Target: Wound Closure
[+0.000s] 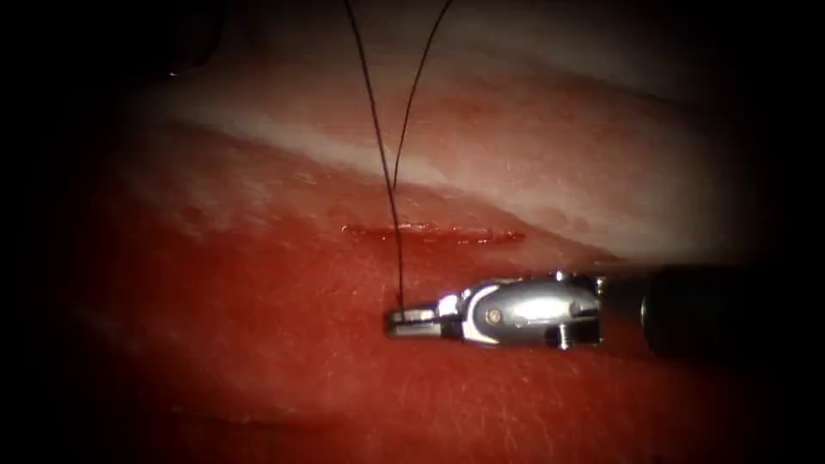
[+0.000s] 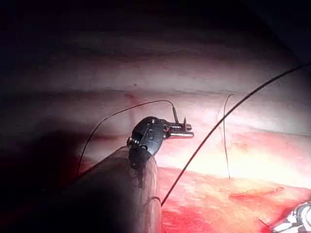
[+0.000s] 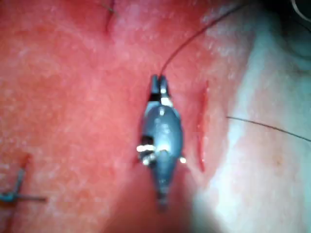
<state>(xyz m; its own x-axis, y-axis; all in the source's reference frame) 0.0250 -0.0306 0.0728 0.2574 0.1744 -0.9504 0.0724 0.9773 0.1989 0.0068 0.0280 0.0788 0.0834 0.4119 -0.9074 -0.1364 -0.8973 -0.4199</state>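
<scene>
right tool: comes in from the right, lies low over the tissue on the near side of the cut, tip pointing left; jaws closed on the thread, nothing else in them; same pinch seen in right wrist view
left tool: seen in left wrist view, raised well clear of the cut, jaws closed to a narrow line, thread running off the tip and arcing away; a short dark upright piece sits at the jaws, cannot tell if that is the needle or only thread
thread: 2 dark strands drop from the top of endoscope view, meet just above the cut, then 1 line crosses the cut towards its left end and goes straight down into the right tool's jaws; taut look, no slack loops on the tissue
needle: cannot make it out for certain anywhere; not seen in the tissue
cut: short red slit, horizontal in endoscope view, edges close together, wet with red fluid; also seen in right wrist view, just beside the tool
tissue: red on the near side, pale fatty band beyond the cut
loose thread piece: short bluish bit lying on the tissue, well away from the cut
writing: none readable on tools or tissue
</scene>
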